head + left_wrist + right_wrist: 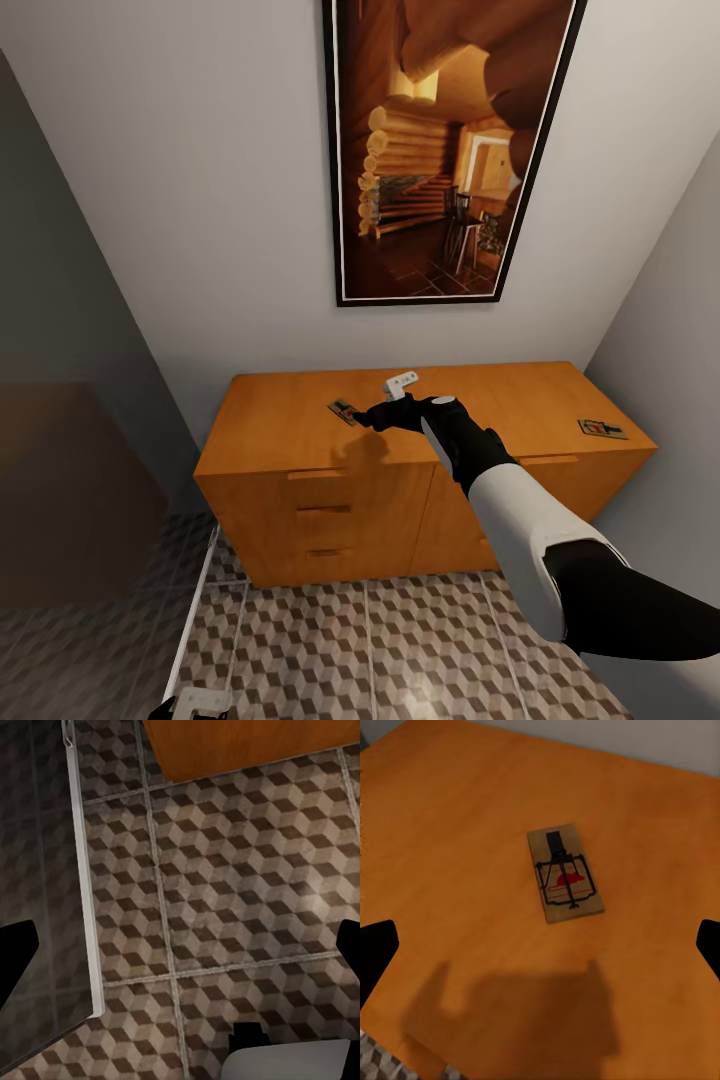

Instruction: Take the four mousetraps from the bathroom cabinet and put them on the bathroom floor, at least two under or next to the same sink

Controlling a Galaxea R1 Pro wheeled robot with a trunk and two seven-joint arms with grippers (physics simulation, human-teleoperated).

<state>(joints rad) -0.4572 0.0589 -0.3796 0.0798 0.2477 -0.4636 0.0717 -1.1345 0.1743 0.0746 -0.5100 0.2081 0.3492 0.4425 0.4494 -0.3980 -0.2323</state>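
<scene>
Overhead, the right gripper (368, 414), fingers spread wide and grasping nothing, is hovering above a mousetrap (565, 874) lying flat on the cabinet (300, 420); a second mousetrap (602, 429) is lying near its right end.

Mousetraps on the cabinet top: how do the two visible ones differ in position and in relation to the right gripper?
The near-centre mousetrap lies just ahead of the right gripper, whose fingers are spread wide with nothing between them; the far mousetrap sits alone by the cabinet's right end. The central one points diagonally; the far one lies roughly along the front edge. Both lie flat on the top, ungrasped.
</scene>
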